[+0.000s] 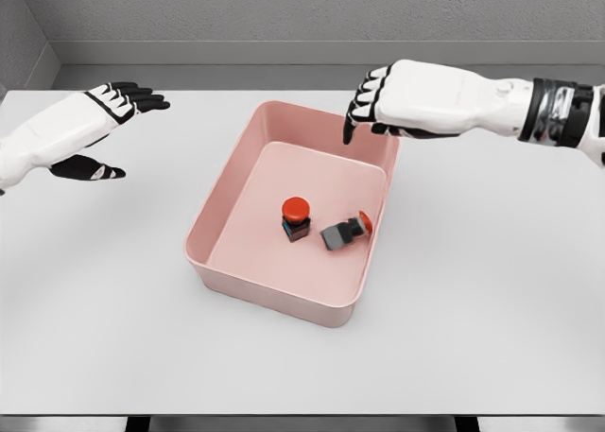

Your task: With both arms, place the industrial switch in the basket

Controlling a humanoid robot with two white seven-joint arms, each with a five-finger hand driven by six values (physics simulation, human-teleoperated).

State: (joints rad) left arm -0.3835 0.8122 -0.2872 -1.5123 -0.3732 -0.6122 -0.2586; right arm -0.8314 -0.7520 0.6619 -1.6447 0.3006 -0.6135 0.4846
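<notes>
Now one switch (296,217) upright, other switch (345,233) sideways.

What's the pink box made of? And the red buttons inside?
The pink basket looks like smooth matte plastic: one even colour, rounded moulded edges. The two switches, upright and tipped over, seem plastic too, with red caps on dark bodies. It's a render, so that's a guess.

The left hand (90,120) comes in from the left edge of the worktop, held above its far left part, palm turned inward, black-tipped fingers straight and spread, thumb hanging below; it holds nothing. The right arm reaches in from the right edge, its dark wrist cuff (558,111) near that edge. The right hand (397,96) hovers palm down toward the far middle, fingers relaxed and drooping, empty.
</notes>
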